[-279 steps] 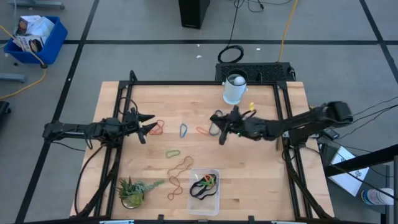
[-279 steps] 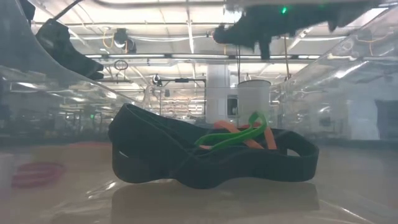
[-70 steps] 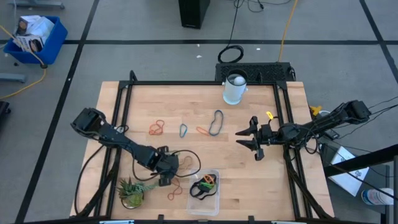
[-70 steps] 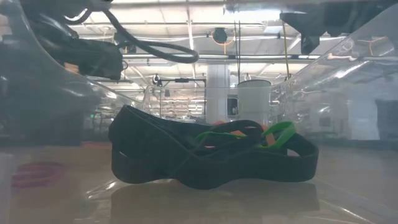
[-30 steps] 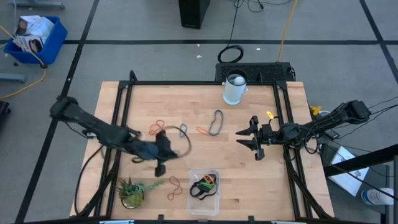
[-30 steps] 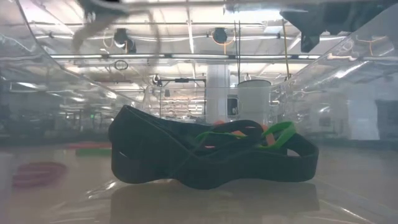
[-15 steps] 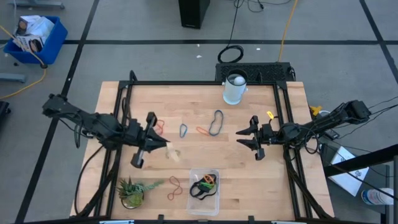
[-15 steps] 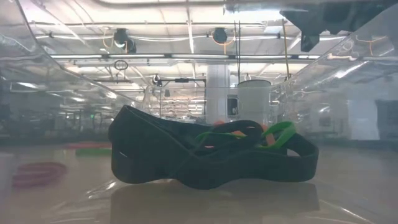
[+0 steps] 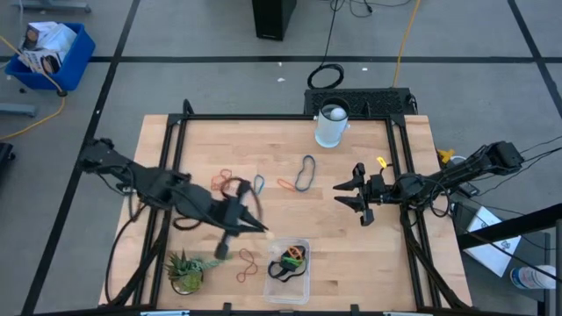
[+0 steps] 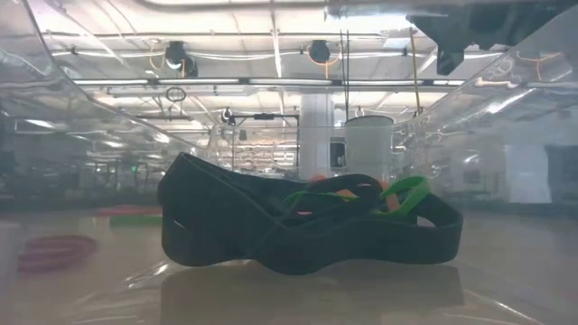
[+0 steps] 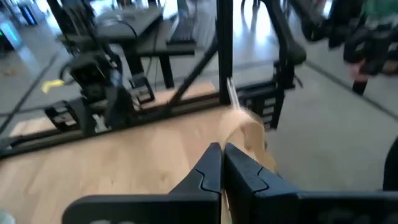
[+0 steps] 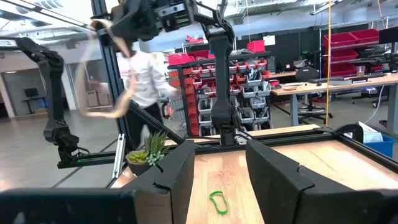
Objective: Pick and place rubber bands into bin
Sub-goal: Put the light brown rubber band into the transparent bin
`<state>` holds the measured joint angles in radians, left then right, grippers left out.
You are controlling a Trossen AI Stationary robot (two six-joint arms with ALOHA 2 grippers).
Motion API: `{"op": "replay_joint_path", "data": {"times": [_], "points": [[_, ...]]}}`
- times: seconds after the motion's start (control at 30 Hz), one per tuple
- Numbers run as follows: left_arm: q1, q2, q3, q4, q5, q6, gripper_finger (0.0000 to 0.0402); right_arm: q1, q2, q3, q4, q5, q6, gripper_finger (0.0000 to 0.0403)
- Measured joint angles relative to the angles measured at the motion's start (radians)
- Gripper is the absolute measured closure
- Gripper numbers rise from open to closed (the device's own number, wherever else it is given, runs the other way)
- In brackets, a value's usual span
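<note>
My left gripper (image 9: 255, 226) is shut on a long tan rubber band (image 9: 266, 235), above the table just left of the clear bin (image 9: 303, 279); the band shows blurred in the left wrist view (image 11: 241, 127) and the right wrist view (image 12: 115, 81). The bin stands at the near edge and holds black, green and orange bands (image 10: 307, 226). Loose bands lie mid-table: red-orange (image 9: 221, 183), blue-grey (image 9: 260, 184), orange (image 9: 285, 184), dark (image 9: 305, 173), and orange (image 9: 246, 263) by the bin. My right gripper (image 9: 358, 200) waits open at the right, a green band (image 12: 217, 202) on the table beyond it. My left gripper pinches the tan band between its two shut fingertips (image 11: 217, 155); which part of the loop it has is lost in blur. The band (image 12: 118, 93) hangs slack below the fingers as a loose loop, lifted clear of the table.
A white cup (image 9: 332, 125) stands at the far edge, a small potted plant (image 9: 186, 270) at the near left corner. The black frame rails (image 9: 176, 140) run along the table's sides. A person in a white shirt (image 12: 146, 81) stands beyond the table.
My left gripper, shut on the tan band, has swung toward the table's left and far side, then back toward the near right, ending beside the bin. The band has swung with it, clear of the table.
</note>
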<state>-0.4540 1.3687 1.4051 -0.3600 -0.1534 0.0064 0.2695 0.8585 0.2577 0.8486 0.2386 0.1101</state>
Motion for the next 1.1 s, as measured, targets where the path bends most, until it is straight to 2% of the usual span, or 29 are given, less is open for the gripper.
{"op": "replay_joint_path", "data": {"times": [0.1, 0.23, 0.83, 0.97, 1.1], "points": [[-0.001, 0.086, 0.082, -0.075, 0.028, 0.011, 0.0398, 0.000, 0.000, 0.000, -0.001, 0.000, 0.000, 0.0263], [-0.001, 0.182, 0.127, -0.104, 0.034, 0.007, 0.0394, 0.000, 0.000, 0.000, -0.001, -0.001, 0.000, 0.0263], [0.009, 0.505, 0.130, -0.093, 0.057, -0.203, 0.0391, 0.000, 0.000, 0.000, -0.016, -0.004, 0.001, 0.0263], [0.015, 0.557, 0.130, -0.100, 0.107, -0.254, 0.0396, 0.000, 0.000, 0.000, -0.016, -0.005, 0.001, 0.0263], [0.018, 0.585, 0.130, -0.114, 0.137, -0.290, 0.0386, 0.000, 0.000, 0.000, -0.017, -0.005, 0.001, 0.0263]]}}
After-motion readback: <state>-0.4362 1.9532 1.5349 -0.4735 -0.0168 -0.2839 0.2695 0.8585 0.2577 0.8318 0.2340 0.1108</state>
